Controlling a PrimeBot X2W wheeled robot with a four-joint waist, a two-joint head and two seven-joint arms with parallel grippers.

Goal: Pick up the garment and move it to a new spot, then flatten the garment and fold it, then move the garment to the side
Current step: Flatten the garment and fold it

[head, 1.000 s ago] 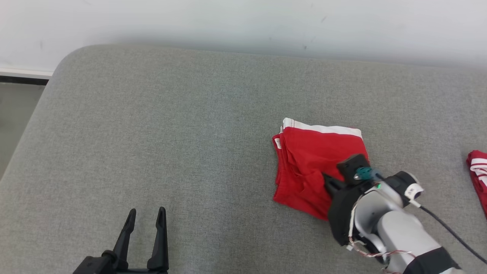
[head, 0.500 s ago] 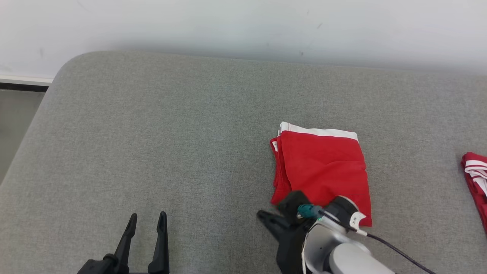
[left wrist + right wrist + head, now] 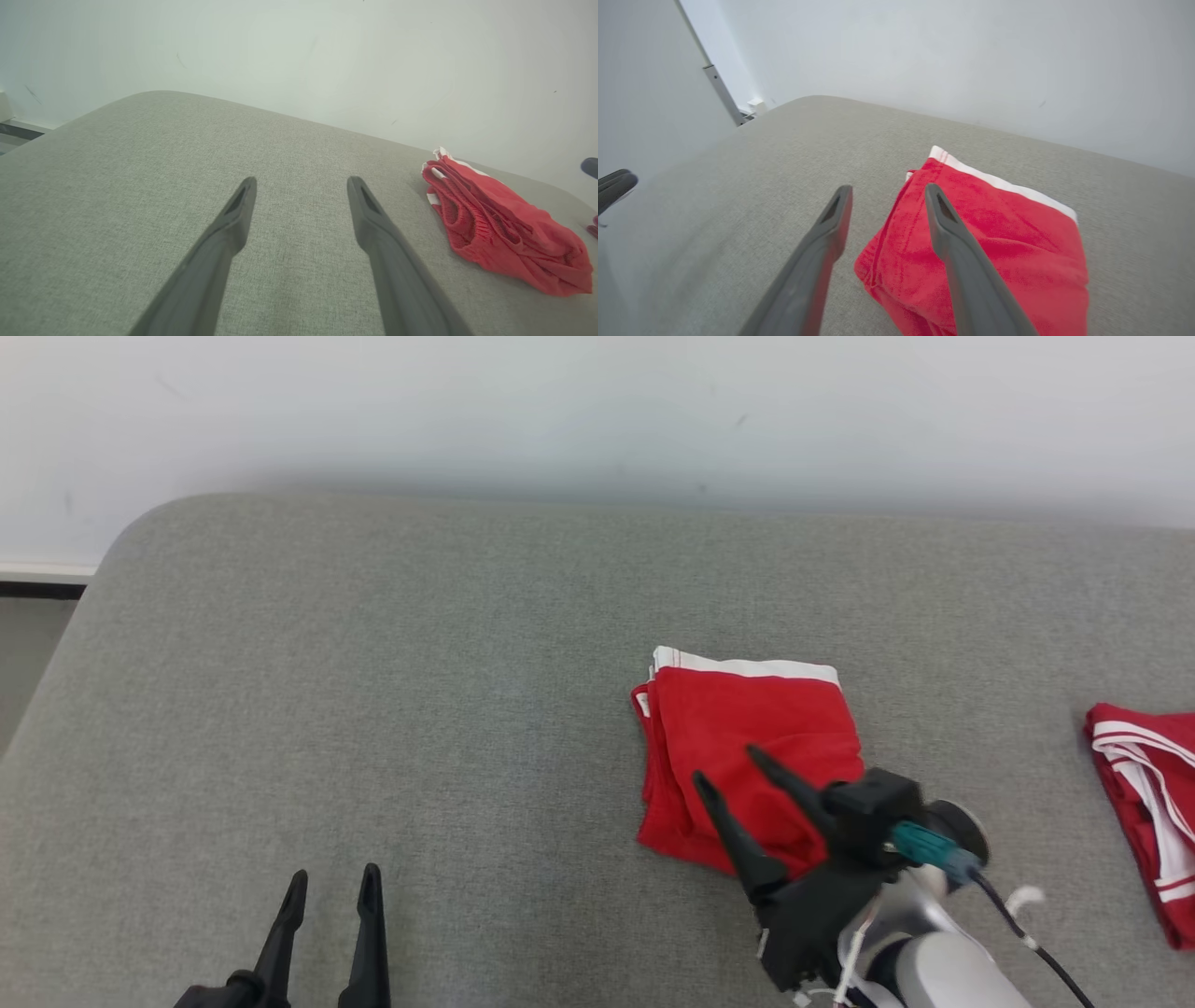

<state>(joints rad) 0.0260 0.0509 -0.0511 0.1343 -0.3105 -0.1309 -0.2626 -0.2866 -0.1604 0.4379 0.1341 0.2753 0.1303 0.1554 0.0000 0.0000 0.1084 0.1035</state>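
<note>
**Right claw released over the folded red garment, left claw empty**

My landmark is the folded red garment [image 3: 747,728]. It lies flat on the grey fabric-covered bench [image 3: 420,663] as a roughly square stack of layers. A white band runs along its far edge, the side towards the pale wall [image 3: 560,411]. The layered, mesh-looking edges show on its left side.

My right claw [image 3: 724,765] is over the garment's near-right part, fingers pointing up and left across it. The jaws are parted and released, with nothing between them. In the right wrist view one finger sits over bare bench just left of the garment and the other over its left margin. I cannot tell whether either tip touches the cloth. A teal plug [image 3: 920,845] and a black cable [image 3: 1036,933] sit on the wrist, to the near right of the garment.

My left claw [image 3: 334,875] is well to the left of the garment and nearer to me. Its fingers are spread wide with nothing held, over bare bench.

A second red garment [image 3: 1144,784] with white stripes lies well to the right of the folded one, partly cut off at the frame edge.
</note>
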